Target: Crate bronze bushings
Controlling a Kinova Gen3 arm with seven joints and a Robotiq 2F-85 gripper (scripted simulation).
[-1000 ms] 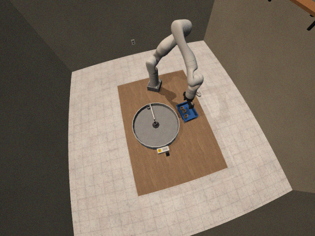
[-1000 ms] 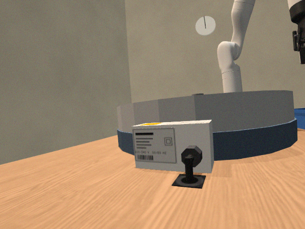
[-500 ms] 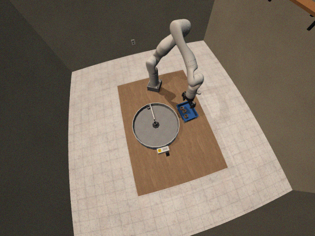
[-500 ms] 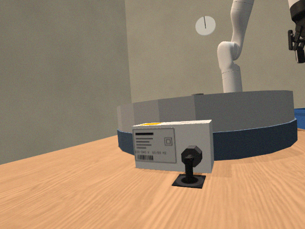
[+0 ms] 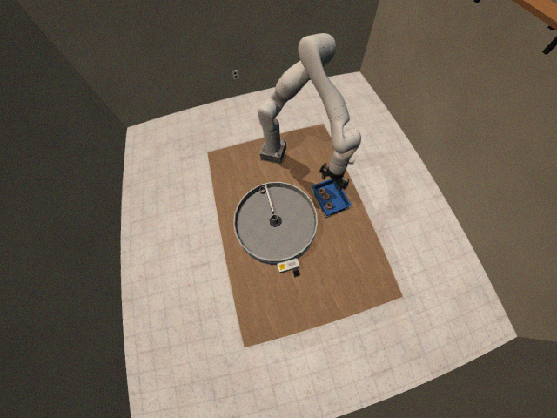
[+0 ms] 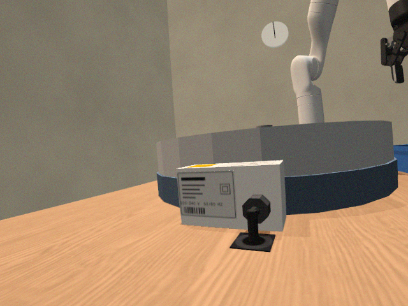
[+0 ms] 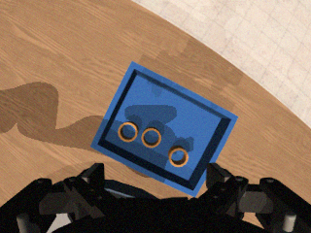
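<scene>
Jaws: wide open, with nothing in the gripper (image 5: 334, 176) (image 6: 391, 71) (image 7: 156, 177).
Bronze rings: all down in the blue crate (image 5: 338, 212) (image 6: 400, 153) (image 7: 112, 104); one bushing (image 5: 318, 192) (image 7: 119, 132), a middle bushing (image 5: 323, 197) (image 7: 142, 138) and a third bushing (image 5: 326, 206) (image 7: 169, 156), a bit apart from the other two.
Crate: near the long right edge of the wood table (image 5: 324, 270) (image 6: 99, 263) (image 7: 39, 39) in the top view, nearer the arm's end than the far corners.
Way from jaws to rings: down, and over toward the round tray's side.
Long axis: none for a round ring; the row of three on a slant to the line from fingertip to fingertip.
Arm: just one, so no pick to make.
Turning table (image 5: 275, 243) (image 6: 329, 148): near the long left edge; one gray ring (image 5: 260, 191), likely steel, by the thin bar (image 5: 269, 198), on the side near the arm.
Top view only: that gray ring.
Outside view: gripper high up in the air; inside of crate hidden.
Wrist view: ring holes plain to see, bronze color clear.
Next move: likely none but up or hold; no need to reach down, for fear of a bump on the crate.

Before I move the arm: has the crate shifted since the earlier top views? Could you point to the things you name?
No. In the top view, the crate (image 5: 338, 212) (image 6: 401, 150) (image 7: 218, 149) sits at the same spot beside the turning table (image 5: 270, 243) (image 6: 313, 151) (image 7: 131, 189), same gap.
</scene>
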